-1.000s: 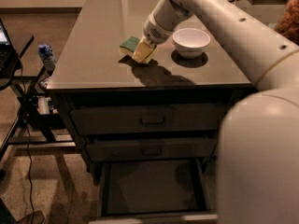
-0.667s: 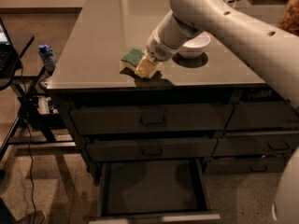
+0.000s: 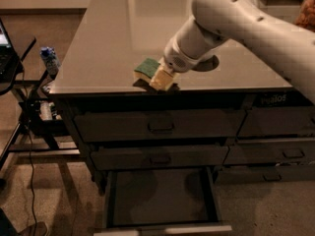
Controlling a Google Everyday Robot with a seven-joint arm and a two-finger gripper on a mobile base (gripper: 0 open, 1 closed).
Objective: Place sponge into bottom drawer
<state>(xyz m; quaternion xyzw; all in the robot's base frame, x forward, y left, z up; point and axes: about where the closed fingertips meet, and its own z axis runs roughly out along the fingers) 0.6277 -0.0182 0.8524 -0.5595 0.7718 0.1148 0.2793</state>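
Gripper [image 3: 161,78] against green-topped yellow foam sponge [image 3: 146,69] at grey table [image 3: 98,43] front edge; it grasps the sponge. Judge sponge light, squashy: you pinch across narrow sides. Dark grey bottom drawer [image 3: 162,196] open.

Dim, soft — tabletop [image 3: 106,43] glare, shadow under jaws at sponge [image 3: 145,67].

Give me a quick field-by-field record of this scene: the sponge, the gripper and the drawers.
sponge: green top over yellow foam, at the front edge of the countertop
gripper: closed on the sponge's right side, above the drawer stack
bottom drawer: pulled open, dark flat interior, sponge not yet inside
upper two drawers: shut
task status: sponge held at counter height, not yet lowered
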